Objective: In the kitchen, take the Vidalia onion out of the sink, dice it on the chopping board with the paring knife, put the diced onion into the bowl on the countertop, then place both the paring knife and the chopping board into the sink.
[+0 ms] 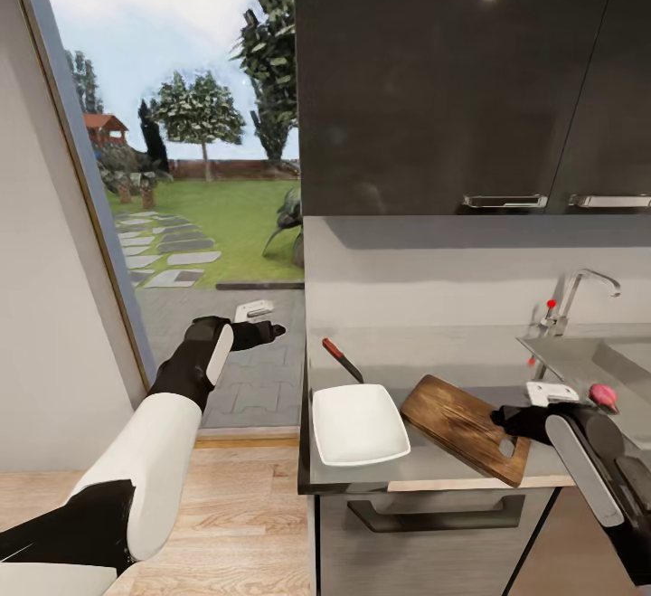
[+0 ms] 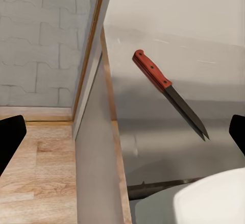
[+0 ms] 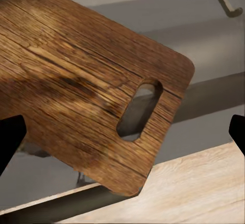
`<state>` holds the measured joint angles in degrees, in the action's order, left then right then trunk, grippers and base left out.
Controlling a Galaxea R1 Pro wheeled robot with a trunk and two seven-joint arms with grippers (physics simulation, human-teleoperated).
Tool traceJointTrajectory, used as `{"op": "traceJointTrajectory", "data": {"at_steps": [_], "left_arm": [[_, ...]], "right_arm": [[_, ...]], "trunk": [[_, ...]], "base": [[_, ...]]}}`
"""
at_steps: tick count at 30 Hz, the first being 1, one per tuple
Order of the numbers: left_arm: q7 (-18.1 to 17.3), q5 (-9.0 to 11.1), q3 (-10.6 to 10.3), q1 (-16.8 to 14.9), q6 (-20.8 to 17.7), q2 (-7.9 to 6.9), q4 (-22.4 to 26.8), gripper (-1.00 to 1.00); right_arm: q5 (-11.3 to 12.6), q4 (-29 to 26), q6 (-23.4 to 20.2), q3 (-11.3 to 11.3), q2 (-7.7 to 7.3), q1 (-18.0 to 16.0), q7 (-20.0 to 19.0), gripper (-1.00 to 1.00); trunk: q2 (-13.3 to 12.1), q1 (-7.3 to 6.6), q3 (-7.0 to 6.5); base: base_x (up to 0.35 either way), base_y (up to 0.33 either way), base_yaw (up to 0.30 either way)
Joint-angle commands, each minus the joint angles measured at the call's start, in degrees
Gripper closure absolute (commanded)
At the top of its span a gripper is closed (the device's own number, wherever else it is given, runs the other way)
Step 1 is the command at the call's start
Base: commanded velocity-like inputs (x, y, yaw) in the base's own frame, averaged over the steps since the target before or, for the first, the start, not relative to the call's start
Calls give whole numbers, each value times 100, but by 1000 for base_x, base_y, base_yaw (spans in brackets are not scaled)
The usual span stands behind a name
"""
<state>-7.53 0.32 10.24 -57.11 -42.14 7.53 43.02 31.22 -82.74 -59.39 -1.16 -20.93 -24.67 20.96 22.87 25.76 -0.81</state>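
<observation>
The brown chopping board (image 1: pixel 463 426) lies slanted on the grey countertop (image 1: pixel 425 352), its slotted end poking over the front edge. My right gripper (image 1: pixel 508 419) is open just at that slot end (image 3: pixel 139 109), above the board and holding nothing. The white square bowl (image 1: pixel 359 422) sits left of the board. Behind the bowl lies the paring knife (image 1: pixel 342 359) with its orange-red handle (image 2: pixel 152 70). My left gripper (image 1: pixel 264 332) is open, hanging off the counter's left end, level with the knife. The steel sink (image 1: pixel 588 356) is at the far right. A small pink round thing (image 1: pixel 602 394) by my right wrist may be the onion.
A chrome tap (image 1: pixel 579 293) with a red knob stands behind the sink. Dark wall cabinets (image 1: pixel 452 80) hang over the counter. Left of the counter a glass door (image 1: pixel 181 171) opens onto a garden. Wooden floor (image 1: pixel 244 524) runs in front.
</observation>
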Motion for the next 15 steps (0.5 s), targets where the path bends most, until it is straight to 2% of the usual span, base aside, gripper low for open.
{"op": "traceJointTrajectory", "data": {"at_steps": [1, 2, 5, 8, 15], "left_arm": [[-21, 2, 31, -2, -31, 8, 5, -100], [-21, 2, 31, -2, -31, 9, 5, -100], [-21, -2, 31, -2, -31, 10, 5, -100], [-21, 1, 31, -2, -31, 11, 5, -100], [-21, 1, 15, -2, -31, 19, 5, -100]], "right_arm": [[41, -4, -18, -9, 64, -3, 63, -100], [29, -4, -25, 0, 204, -3, 74, -100], [1, -5, -32, 60, 440, -3, 139, -100], [-9, -4, -35, 116, 573, -3, 223, -100], [-114, -2, -37, 169, 1019, -3, 701, -100]], "trunk": [[5, 2, 3], [5, 2, 3], [5, 2, 3], [5, 2, 3], [5, 2, 3]], "base": [[0, 0, 0], [0, 0, 0], [0, 0, 0], [0, 0, 0], [0, 0, 0]]}}
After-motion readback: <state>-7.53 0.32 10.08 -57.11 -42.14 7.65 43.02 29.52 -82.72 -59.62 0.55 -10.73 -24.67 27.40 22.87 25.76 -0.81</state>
